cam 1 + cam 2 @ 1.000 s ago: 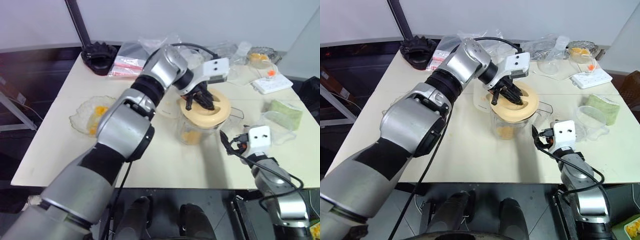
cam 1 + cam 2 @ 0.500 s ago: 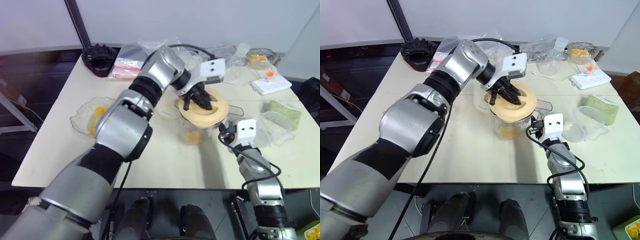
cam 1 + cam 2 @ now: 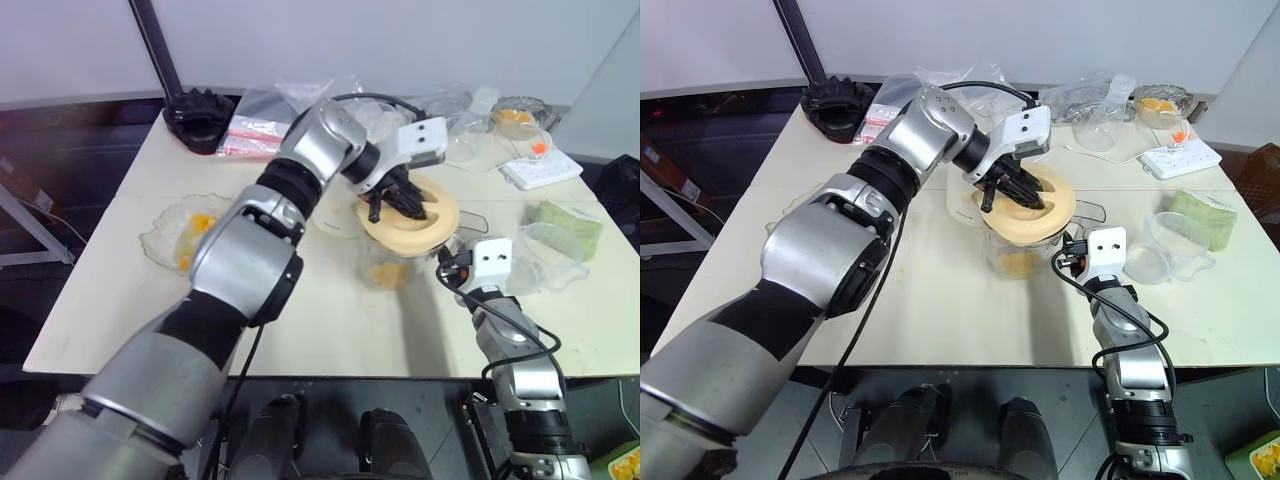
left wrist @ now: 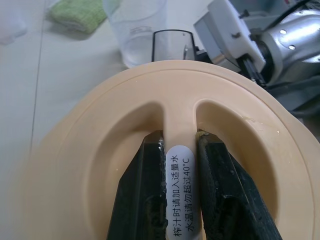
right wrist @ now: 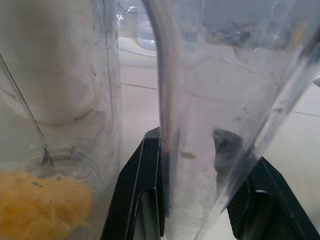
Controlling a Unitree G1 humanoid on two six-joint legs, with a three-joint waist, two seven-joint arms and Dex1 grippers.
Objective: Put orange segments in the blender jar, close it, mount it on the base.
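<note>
One blender jar stands at frame center. The left gripper clamps its one cream lid; the right gripper clasps its handle.

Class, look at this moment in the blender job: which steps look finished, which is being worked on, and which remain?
Done: yellow-orange fruit segments lie in the bottom of the tall clear plastic blender jar. In hand: the left tool pinches the centre ridge of the round cream lid on the jar's mouth, while the right tool is shut on the jar's clear side handle. Left: finish closing it, then mount the jar on the cream-white motor base behind it.
</note>
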